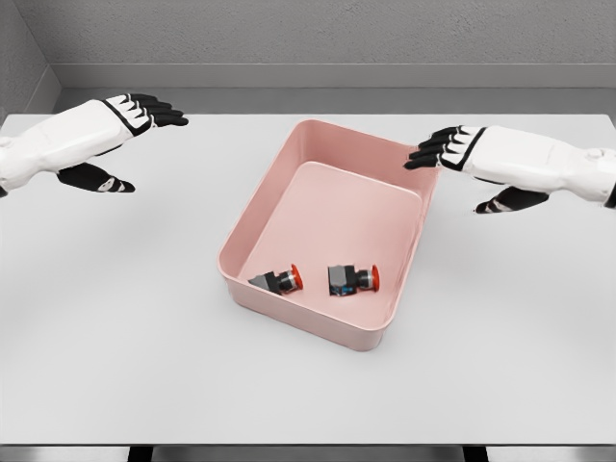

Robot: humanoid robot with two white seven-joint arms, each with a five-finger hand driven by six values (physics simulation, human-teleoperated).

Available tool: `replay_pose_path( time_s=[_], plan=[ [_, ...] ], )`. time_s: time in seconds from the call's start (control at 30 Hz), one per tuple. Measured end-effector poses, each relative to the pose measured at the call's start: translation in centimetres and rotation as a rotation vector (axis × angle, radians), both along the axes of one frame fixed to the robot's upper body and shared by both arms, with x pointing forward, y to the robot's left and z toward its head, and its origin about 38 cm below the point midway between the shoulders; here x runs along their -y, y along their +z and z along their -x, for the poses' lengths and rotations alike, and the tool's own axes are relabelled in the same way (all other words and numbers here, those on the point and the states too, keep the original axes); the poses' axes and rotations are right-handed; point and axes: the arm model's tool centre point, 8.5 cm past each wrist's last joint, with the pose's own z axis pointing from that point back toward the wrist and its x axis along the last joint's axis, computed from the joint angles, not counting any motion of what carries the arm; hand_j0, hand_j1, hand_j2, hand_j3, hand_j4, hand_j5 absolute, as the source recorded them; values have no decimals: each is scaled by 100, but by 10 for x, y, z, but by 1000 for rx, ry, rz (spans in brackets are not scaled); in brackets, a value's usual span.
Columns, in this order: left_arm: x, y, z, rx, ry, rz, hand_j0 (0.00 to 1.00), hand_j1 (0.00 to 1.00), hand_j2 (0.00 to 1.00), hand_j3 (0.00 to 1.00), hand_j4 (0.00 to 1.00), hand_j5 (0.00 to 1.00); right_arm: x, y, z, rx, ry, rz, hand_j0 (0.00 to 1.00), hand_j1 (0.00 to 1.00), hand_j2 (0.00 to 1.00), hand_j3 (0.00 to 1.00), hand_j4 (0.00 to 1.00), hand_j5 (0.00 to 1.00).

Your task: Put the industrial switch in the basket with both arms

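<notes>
**Two switches lie in the pink basket, both hands open above the table**

Two small industrial switches, each with a dark grey blocky body and a red round button cap, lie on their sides inside the pink rectangular plastic basket [252, 197]. From the head camera, both sit near the basket's near wall: the left switch [278, 280] is close to the near left corner, and the right switch [350, 279] lies just beside it toward the near right corner, apart from it and with its red cap pointing right. The basket stands on the white flat table [125, 327], roughly midway between the left and right edges, turned slightly askew to the table's edges.

The left hand [120, 140], white with black fingers, hovers over the table's far left part, well apart from the basket, with fingers spread wide and thumb hanging below, holding nothing. The right hand [476, 168], of the same make, hovers by the basket's far right corner, its black fingertips [428, 154] over the rim there; its fingers are likewise extended and empty.
</notes>
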Motion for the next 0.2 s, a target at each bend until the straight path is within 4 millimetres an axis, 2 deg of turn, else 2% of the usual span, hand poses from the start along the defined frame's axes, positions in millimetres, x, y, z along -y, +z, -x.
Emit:
replay_pose_path(
  time_s=[0.1, 0.2],
  plan=[
    [0, 0, 0, 0, 1, -1, 100, 100, 100, 100, 100, 100, 16, 7, 1, 14, -38, 0, 100, 100, 100, 100, 100, 100],
    [0, 0, 0, 0, 1, -1, 100, 100, 100, 100, 100, 100, 21, 10, 2, 21, -51, 0, 100, 100, 100, 100, 100, 100]
  ],
)
